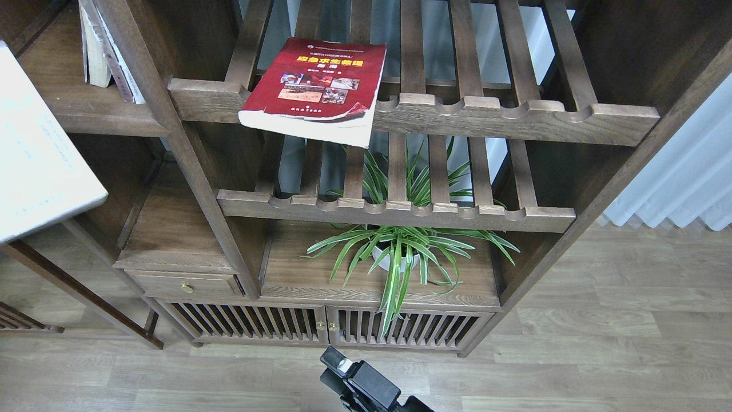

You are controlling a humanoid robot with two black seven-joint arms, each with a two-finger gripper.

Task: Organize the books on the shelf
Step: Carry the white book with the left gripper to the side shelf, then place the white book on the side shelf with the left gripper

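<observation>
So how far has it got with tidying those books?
Partly done, it seems. Two books already stand on the solid shelf at upper left. A white book is held up at the left edge, its hand out of view; the one hand in view hangs low and holds nothing. The red book lies flat on the slatted rack, overhanging its front rail, not yet shelved.

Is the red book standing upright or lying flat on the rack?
Lying flat. The red book rests cover-up on the upper slatted rack, and its near edge sticks out past the scalloped front rail.

Domestic or study-like interior. Dark wooden shelving unit [189, 171] on wood-plank floor [600, 343], with potted spider plant [400, 252], books [108, 57], pleated curtain [680, 177].
</observation>
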